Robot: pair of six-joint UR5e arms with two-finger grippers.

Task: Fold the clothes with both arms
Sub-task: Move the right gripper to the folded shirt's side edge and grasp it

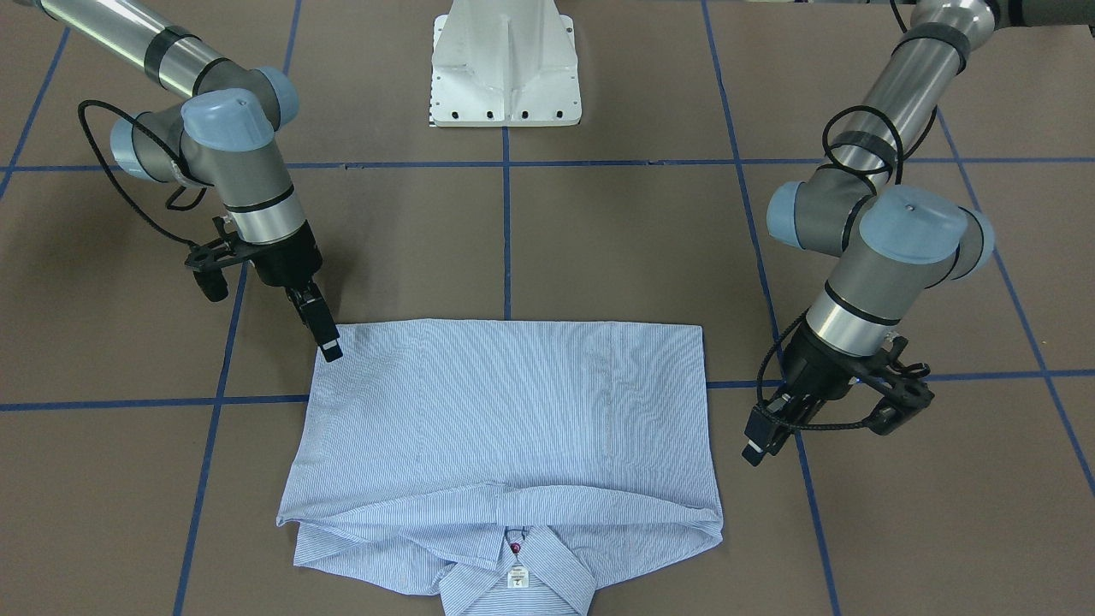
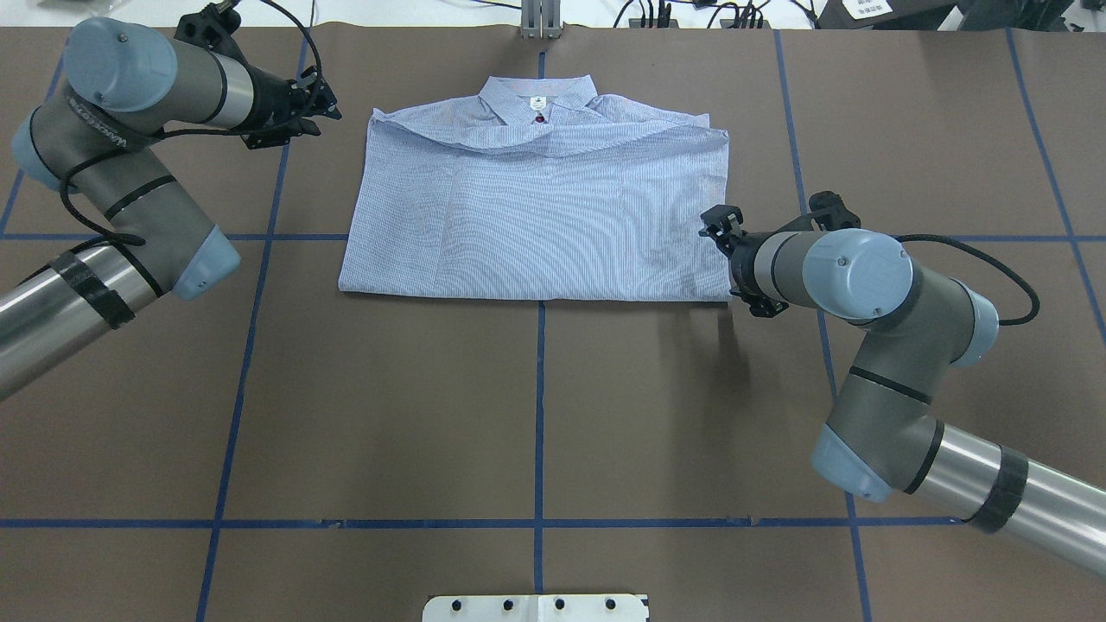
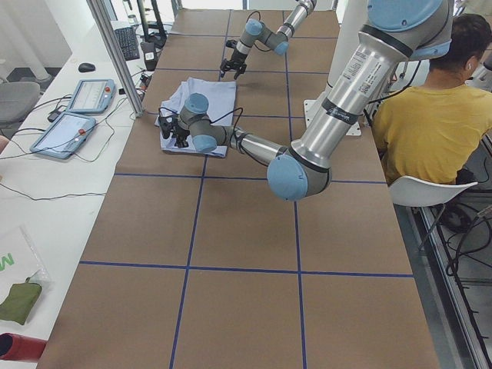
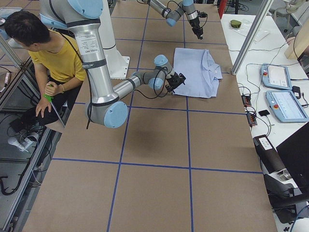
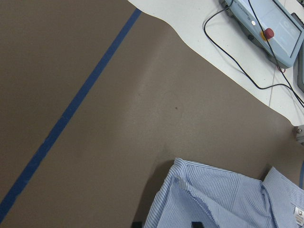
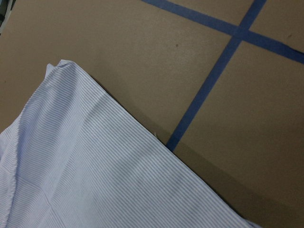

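Flanking the folded shirt (image 1: 505, 411): left pincer (image 1: 758, 445), right pincer (image 1: 330, 346).

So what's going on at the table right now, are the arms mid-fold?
The shirt lies flat on the table, already folded into a rectangle, with its collar away from the robot. The left claw hangs beside the shirt's edge, clear of the cloth. The right claw is at a near corner; it is open and does not grip the fabric.
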